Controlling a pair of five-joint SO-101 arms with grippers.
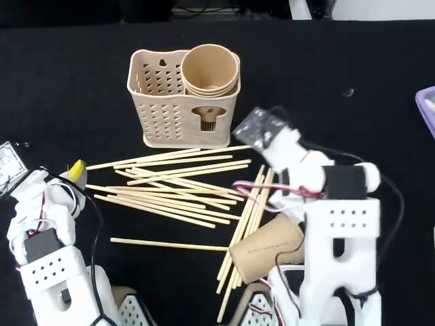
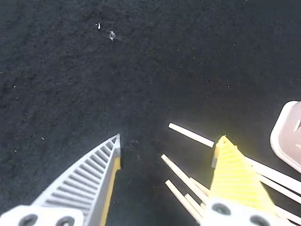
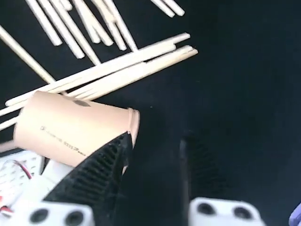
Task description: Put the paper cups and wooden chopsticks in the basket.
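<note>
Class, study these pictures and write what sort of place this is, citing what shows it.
Probably a robotics test bench: a white plastic left arm and right arm stand on a black cloth-covered table, with loose wooden chopsticks and a beige perforated plastic basket of stacked paper cups.

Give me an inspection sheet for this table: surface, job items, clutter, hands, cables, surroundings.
Surface: black table, several small specks.
Job's things: basket upright with stacked cups inside; loose paper cup on its side; chopsticks scattered in front of the basket.
Clutter: purple object at the table's edge.
Hands: left hand open, empty, near chopstick ends; right hand open, empty, beside the loose cup.
Cables: red and white wires on the right arm.
Surroundings: dark, nothing seen clearly.
</note>
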